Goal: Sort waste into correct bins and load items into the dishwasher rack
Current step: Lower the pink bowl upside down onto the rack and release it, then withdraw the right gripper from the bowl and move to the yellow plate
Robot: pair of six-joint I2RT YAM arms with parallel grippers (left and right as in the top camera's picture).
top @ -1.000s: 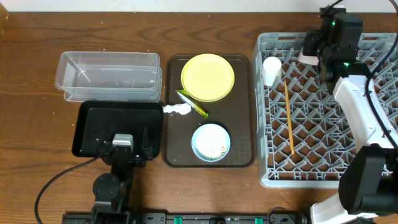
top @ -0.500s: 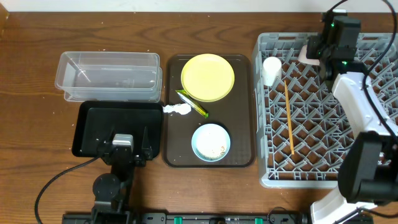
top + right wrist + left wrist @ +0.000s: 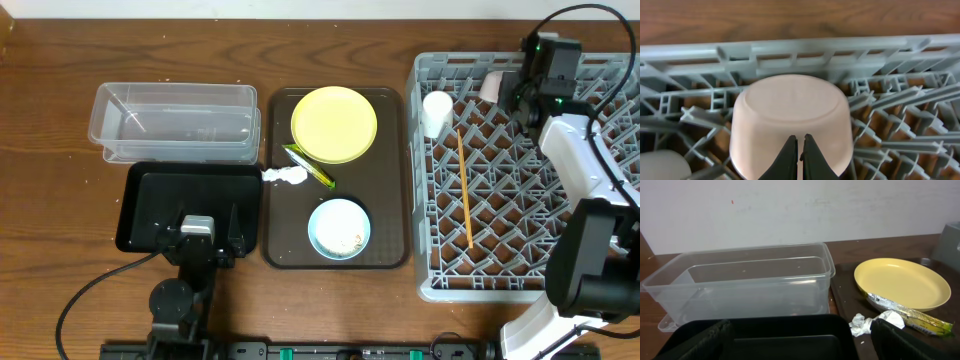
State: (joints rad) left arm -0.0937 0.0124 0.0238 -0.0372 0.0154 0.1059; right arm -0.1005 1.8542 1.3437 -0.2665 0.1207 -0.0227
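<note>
The left arm (image 3: 178, 300) enters from the bottom edge at lower left of the overhead frame, its forearm pointing up-frame. The left gripper (image 3: 200, 232) has its fingers (image 3: 700, 341) spread wide, at the lower corners of its wrist view. The right arm (image 3: 585, 190) extends up the right edge. The right gripper (image 3: 800, 150), at upper right, has its fingertips pressed together.

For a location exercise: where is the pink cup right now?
Overhead, right side: the pink cup sits upside down at the rack's far edge, beside the white cup.
</note>
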